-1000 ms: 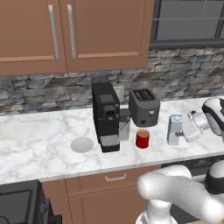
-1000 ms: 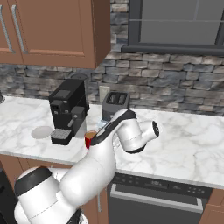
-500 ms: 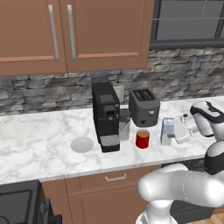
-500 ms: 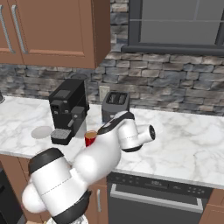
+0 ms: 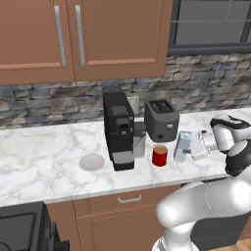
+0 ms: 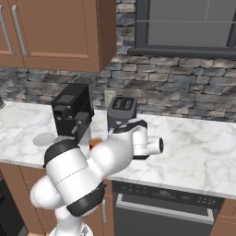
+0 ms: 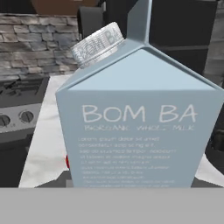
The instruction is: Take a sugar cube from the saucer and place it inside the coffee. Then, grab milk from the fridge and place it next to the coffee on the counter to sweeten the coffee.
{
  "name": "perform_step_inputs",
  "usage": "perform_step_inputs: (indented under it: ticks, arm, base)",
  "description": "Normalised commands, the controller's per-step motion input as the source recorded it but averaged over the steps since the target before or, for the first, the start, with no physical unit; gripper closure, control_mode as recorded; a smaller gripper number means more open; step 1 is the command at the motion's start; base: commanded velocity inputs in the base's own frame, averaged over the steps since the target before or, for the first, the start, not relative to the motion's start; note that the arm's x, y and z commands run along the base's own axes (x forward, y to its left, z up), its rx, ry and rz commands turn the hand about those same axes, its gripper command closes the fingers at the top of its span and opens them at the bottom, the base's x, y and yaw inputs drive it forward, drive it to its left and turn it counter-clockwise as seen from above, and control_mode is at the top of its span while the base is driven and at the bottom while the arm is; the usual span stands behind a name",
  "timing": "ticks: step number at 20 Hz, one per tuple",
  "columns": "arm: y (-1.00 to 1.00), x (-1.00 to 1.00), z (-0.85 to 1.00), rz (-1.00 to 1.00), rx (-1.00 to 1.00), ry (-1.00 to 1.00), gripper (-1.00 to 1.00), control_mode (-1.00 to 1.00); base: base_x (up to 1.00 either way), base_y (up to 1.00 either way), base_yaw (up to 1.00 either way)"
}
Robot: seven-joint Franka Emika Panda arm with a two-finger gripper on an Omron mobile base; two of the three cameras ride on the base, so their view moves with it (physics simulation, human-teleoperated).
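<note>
Over the marble counter (image 5: 44,157), my gripper (image 5: 188,147) grips the milk (image 5: 182,146) carton just right of the coffee (image 5: 159,155).

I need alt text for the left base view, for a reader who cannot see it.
The gripper holds the milk carton just right of the coffee on the counter. Further left stand a black coffee machine and the saucer, with a toaster behind.

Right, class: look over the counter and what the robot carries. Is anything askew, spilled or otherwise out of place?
Nothing spilled or damaged. The milk carton is in the hand, off the counter just right of the red coffee cup. The saucer lies bare left of the coffee machine.
</note>
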Motion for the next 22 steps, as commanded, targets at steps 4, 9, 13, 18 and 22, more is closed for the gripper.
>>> perform_step_inputs:
  ticks: [4, 9, 13, 18, 22]
  arm:
    - [0.00, 0.21, -0.28, 0.00, 0.00, 0.00, 1.00, -1.00]
    - [0.01, 0.17, -0.27, 0.00, -0.03, 0.00, 1.00, -1.00]
    - [0.01, 0.25, -0.15, -0.03, 0.00, 0.00, 1.00, -1.00]
    - [0.03, 0.31, -0.13, -0.07, 0.00, 0.00, 1.00, -1.00]
    - [0.00, 0.05, -0.13, -0.03, 0.00, 0.00, -1.00, -1.00]
  base:
    - [0.00, 0.00, 0.00]
    - [0.00, 0.00, 0.00]
    - [0.00, 0.00, 0.00]
    - [0.00, 0.00, 0.00]
    - [0.00, 0.00, 0.00]
